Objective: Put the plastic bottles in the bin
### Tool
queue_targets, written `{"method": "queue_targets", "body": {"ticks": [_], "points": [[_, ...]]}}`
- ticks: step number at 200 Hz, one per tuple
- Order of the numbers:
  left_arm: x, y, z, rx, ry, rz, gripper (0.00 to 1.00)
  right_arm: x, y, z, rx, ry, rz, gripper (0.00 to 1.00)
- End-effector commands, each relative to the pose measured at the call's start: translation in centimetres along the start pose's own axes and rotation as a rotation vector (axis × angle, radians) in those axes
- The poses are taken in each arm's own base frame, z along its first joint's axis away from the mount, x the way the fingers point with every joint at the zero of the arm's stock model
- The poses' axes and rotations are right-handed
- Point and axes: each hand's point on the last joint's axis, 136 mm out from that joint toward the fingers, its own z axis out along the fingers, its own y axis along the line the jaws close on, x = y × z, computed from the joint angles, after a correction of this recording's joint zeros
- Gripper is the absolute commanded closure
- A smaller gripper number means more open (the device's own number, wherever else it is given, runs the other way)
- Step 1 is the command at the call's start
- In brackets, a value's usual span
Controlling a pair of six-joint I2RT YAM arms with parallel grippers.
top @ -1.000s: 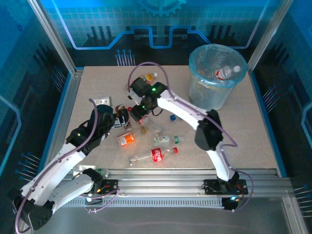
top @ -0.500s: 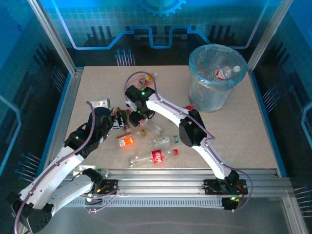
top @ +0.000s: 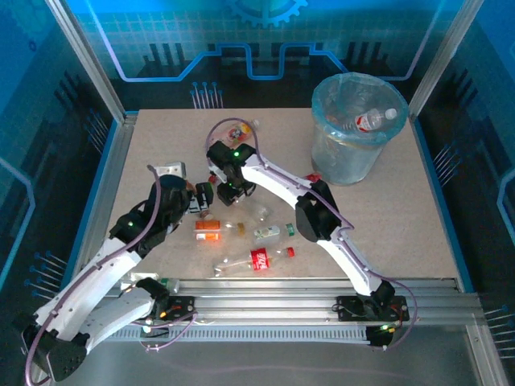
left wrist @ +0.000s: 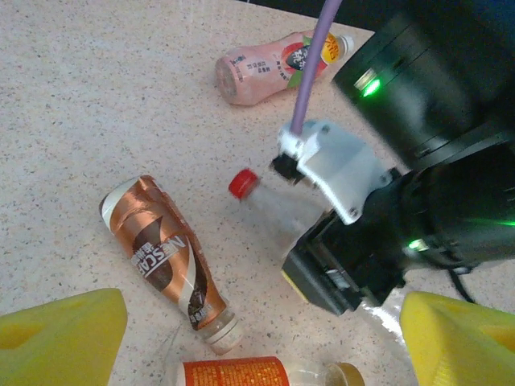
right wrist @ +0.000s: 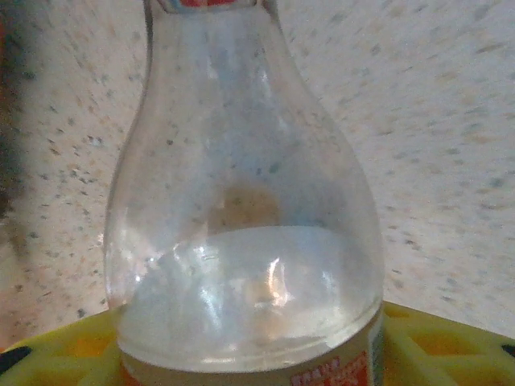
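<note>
Supporting table (top: 145, 161): speckled beige top across the middle of the overhead frame, strewn with bottles.
Bin (top: 346, 161): upper right of the table, lined in pale blue-green; one clear red-labelled bottle (top: 368, 121) lies inside.
Right gripper (top: 228, 191): left of centre in the overhead frame, down over a clear red-capped bottle (left wrist: 273, 211). In its wrist view yellow fingers show either side of that bottle at the bottom edge. Whether they clamp it cannot be told.
Left gripper (top: 200, 198): just left of the right one, yellow fingers (left wrist: 56, 338) spread wide, holding nothing.
Pink bottle (left wrist: 273, 64): top centre of the left wrist frame, on its side.
Brown bottle (left wrist: 165, 261): lower left of that frame, lying near the red cap but apart.
Orange bottle (top: 208, 233): just below the grippers overhead.
Cola-labelled bottle (top: 257, 257): lower centre, near the table's front edge.
</note>
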Motion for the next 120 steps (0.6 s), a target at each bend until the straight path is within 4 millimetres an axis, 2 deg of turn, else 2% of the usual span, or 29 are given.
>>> {"method": "queue_targets", "body": {"ticks": [1, 20, 40, 63, 73, 93, 106, 120], "points": [[-3.2, -1.9, -0.7, 0.060, -0.058, 0.035, 0.11, -4.3, -2.6, -12.4, 0.042, -0.287, 0.017, 0.44], [-5.5, -3.4, -1.1, 0.092, -0.094, 0.063, 0.11, -5.5, -4.1, -18.9, 0.056, -0.440, 0.029, 0.47], [-9.5, -5.9, -2.4, 0.171, -0.182, 0.065, 0.14, -6.6, -7.2, -26.5, 0.123, -0.634, 0.058, 0.49], [-14.6, -10.8, -4.1, 0.311, -0.280, 0.084, 0.15, -7.0, -12.3, -35.3, 0.228, -0.870, 0.137, 0.52], [-15.7, -13.7, -4.1, 0.370, -0.285, 0.120, 0.15, -6.6, -15.2, -38.3, 0.270, -0.954, 0.193, 0.52], [-17.6, -19.8, -4.7, 0.485, -0.293, 0.198, 0.15, -5.3, -20.6, -42.4, 0.358, -1.063, 0.285, 0.53], [-17.8, -23.6, -4.6, 0.559, -0.288, 0.246, 0.15, -4.4, -23.7, -43.7, 0.397, -1.100, 0.328, 0.53], [-17.7, -27.0, -3.9, 0.626, -0.266, 0.274, 0.15, -3.7, -26.8, -44.1, 0.421, -1.127, 0.367, 0.53]]}}
